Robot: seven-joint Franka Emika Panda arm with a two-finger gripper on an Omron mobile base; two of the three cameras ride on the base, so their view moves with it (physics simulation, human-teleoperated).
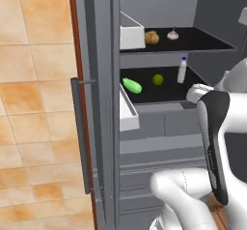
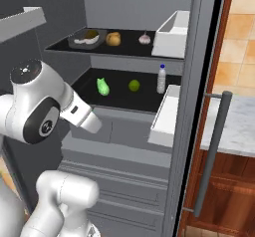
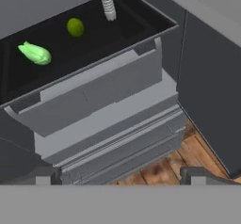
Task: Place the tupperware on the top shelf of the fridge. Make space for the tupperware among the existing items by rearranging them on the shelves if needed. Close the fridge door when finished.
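The fridge (image 2: 124, 131) is tall and grey, with flat matte walls, and its doors stand open; one door with a long bar handle (image 2: 213, 151) is at the right of the right base view. The top shelf (image 2: 129, 49) is a thin black board in the upper part of that view. The tupperware (image 2: 87, 38) already lies on its left end, a shallow translucent tray with dark food inside, just beside the round brown ball (image 2: 113, 39) and near the white garlic bulb (image 2: 144, 39).

On the lower shelf (image 1: 159, 91) lie the smooth green oblong vegetable (image 1: 131, 85), the lime-green ball (image 1: 157, 79) and the small white bottle (image 1: 182, 70).

The gripper (image 3: 120, 176) has its fingers spread wide and holds nothing. I judge that closing the door remains: push the door on its flat face, slowly, and keep the arm outside the cavity.
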